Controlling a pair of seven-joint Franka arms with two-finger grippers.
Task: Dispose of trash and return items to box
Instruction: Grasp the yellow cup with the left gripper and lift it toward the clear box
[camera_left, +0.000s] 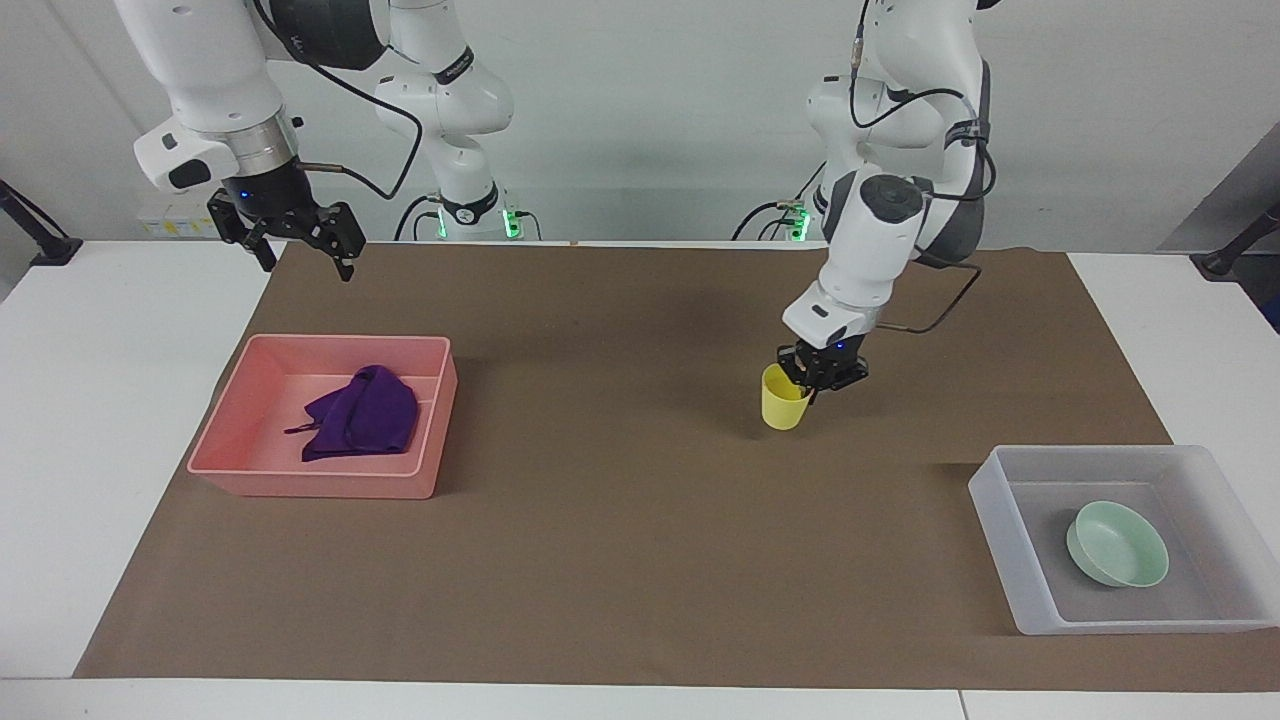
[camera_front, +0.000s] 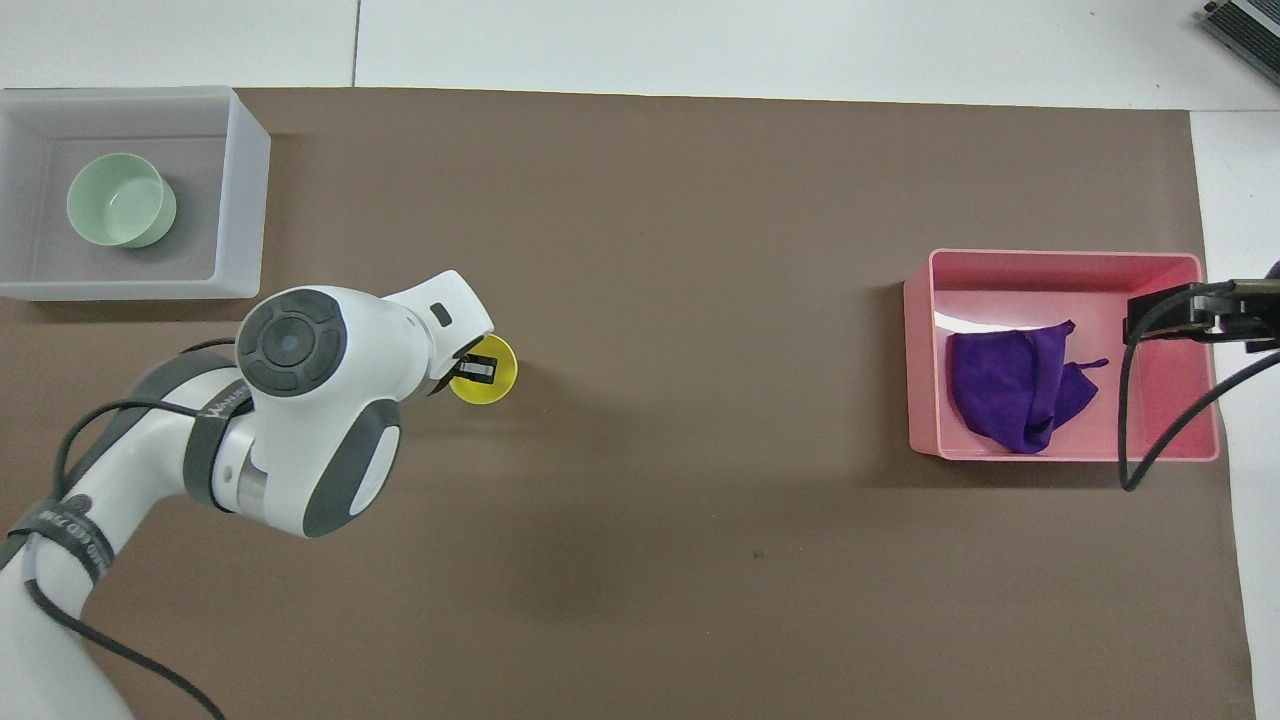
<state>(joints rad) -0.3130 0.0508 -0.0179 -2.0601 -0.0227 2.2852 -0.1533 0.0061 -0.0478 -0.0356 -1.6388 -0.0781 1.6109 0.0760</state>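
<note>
My left gripper (camera_left: 812, 383) is shut on the rim of the yellow cup (camera_left: 784, 402), one finger inside it, and holds it upright just above the brown mat; it also shows in the overhead view (camera_front: 476, 368), as does the cup (camera_front: 490, 372). The mint-green bowl (camera_left: 1117, 543) (camera_front: 120, 198) lies in the translucent box (camera_left: 1030, 592) (camera_front: 245, 200) at the left arm's end. The purple rag (camera_left: 365, 415) (camera_front: 1010, 385) lies in the pink tray (camera_left: 310, 485) (camera_front: 1060, 260). My right gripper (camera_left: 298, 256) (camera_front: 1195, 312) is open and empty, waiting in the air over the tray.
A brown mat (camera_left: 620, 540) covers most of the white table. Bare mat lies between the cup and the box, which stands farther from the robots than the cup.
</note>
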